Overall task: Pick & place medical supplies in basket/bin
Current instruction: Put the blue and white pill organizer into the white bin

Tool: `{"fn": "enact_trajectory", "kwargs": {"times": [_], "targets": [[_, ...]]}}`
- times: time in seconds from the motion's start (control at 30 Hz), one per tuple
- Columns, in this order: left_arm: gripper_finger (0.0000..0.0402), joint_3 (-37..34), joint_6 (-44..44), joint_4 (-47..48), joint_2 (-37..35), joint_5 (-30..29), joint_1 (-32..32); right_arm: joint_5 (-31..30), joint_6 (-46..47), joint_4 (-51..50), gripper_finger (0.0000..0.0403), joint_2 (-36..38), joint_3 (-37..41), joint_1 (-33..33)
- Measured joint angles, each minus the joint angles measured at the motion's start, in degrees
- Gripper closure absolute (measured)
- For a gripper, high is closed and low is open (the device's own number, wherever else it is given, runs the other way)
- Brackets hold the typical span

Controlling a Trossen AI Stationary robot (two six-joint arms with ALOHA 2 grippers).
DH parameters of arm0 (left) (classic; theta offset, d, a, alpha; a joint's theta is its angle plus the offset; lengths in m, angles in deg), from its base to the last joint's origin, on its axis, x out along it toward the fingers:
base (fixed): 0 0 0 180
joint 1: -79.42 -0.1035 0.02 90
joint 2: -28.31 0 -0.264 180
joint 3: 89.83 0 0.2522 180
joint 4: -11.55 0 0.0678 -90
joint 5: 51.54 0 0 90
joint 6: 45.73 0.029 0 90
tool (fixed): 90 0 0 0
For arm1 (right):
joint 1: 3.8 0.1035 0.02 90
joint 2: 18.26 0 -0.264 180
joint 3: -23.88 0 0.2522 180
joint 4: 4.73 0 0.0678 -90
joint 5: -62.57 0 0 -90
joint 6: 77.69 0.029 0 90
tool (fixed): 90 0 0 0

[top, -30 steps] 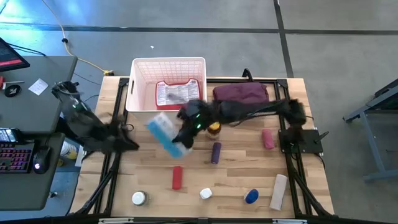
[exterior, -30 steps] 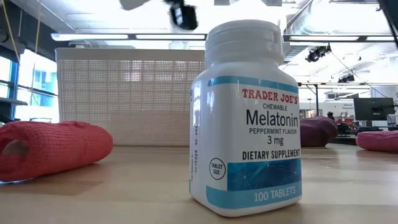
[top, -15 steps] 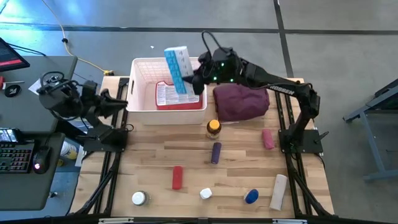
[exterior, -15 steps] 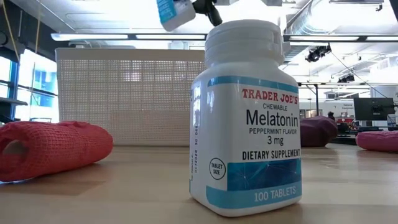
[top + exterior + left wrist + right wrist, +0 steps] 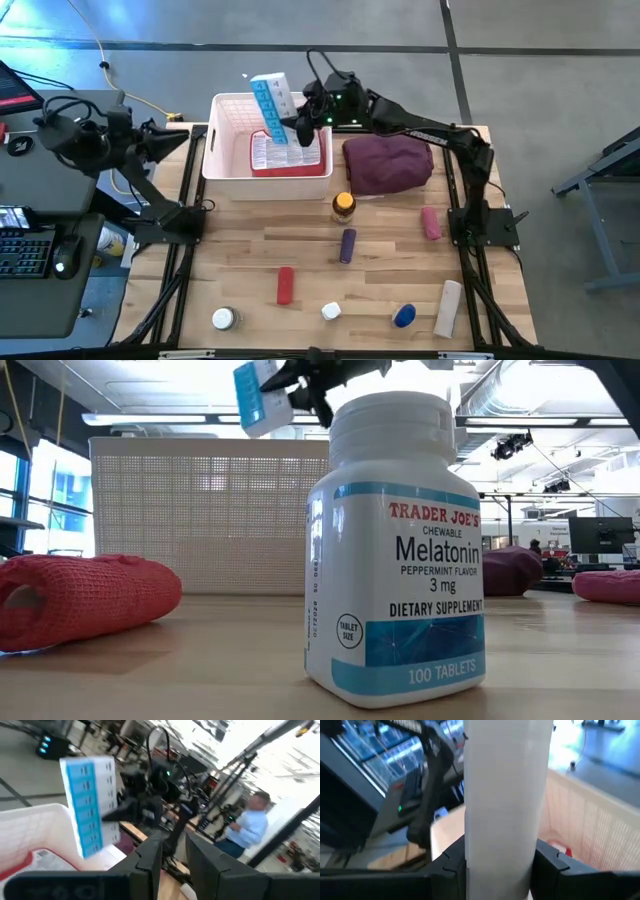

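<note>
Right claw (image 5: 297,122) clamped on blue-white rectangular box (image 5: 272,105), held over white lattice plastic basket (image 5: 218,150) at 12 o'clock, probably for release.

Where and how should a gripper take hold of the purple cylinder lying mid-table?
Judging from the high view: across the middle of the purple cylinder, coming straight down. It lies on its side, long axis roughly toward the basket, with bare table on both flanks, so fingers can straddle its narrow width.

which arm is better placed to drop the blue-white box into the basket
Right. Its end effector already grips the blue-white box above the white basket; the left end effector sits off the table's left edge, holding nothing.
</note>
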Motion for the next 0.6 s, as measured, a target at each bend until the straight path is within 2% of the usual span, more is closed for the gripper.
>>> {"fn": "enact_trajectory", "kwargs": {"times": [0.1, 0.27, 0.6], "targets": [[0.0277, 0.0, 0.9, -1.0, 0.0, -2.9, 0.0, 1.8, -0.1, -1.2, 0.0271, -2.7, 0.0, -0.8], [0.0277, 0.0, 0.9, -1.2, 1.9, -9.1, 0.0, 8.3, -1.4, 0.1, 0.0271, -6.8, 0.1, -2.3], [0.0277, 0.0, 4.9, -9.4, 9.4, -20.0, 0.0, 16.0, -10.7, -0.5, 0.0271, -9.3, 0.1, -5.0]]}}
